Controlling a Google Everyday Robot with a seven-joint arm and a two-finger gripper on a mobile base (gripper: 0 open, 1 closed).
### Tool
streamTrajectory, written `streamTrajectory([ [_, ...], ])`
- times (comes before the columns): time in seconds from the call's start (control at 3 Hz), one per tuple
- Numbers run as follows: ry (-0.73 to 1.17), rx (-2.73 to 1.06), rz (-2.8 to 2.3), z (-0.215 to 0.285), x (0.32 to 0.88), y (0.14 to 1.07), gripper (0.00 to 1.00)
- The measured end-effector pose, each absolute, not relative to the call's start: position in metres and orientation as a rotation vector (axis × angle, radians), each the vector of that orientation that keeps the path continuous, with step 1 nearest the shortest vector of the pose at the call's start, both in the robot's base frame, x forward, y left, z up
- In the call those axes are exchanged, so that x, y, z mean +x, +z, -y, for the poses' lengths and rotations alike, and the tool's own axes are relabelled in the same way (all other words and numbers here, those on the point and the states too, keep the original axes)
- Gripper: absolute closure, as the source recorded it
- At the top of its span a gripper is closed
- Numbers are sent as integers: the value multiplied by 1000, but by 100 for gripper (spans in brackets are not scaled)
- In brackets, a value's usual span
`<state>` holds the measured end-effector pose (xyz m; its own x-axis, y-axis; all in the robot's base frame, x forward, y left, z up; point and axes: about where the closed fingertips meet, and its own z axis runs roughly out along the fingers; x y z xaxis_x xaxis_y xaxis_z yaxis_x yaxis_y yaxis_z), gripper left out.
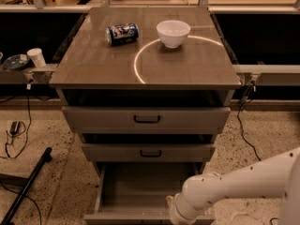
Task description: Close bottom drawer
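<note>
The bottom drawer (136, 191) is pulled far out of the cabinet, its empty grey tray open to view and its front edge at the frame's lower border. My white arm reaches in from the right, and the gripper (174, 213) sits at the drawer's front right, near the front panel. Its fingers are cut off by the frame edge. Above, the middle drawer (148, 152) and top drawer (146, 119) stand slightly out, each with a black bar handle.
On the cabinet top (93, 64) lie a blue can (122, 33) on its side and a white bowl (173, 33). A white cup (35, 57) sits on a ledge at left. Cables (14, 130) and a black pole (26, 186) lie on the floor at left.
</note>
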<state>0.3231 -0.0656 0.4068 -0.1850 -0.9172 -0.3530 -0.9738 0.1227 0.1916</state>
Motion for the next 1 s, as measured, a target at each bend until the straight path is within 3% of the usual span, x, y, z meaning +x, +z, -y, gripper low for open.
streamTrajectory([
  [1.0,614,-1893,-2285,64,316,369,0],
])
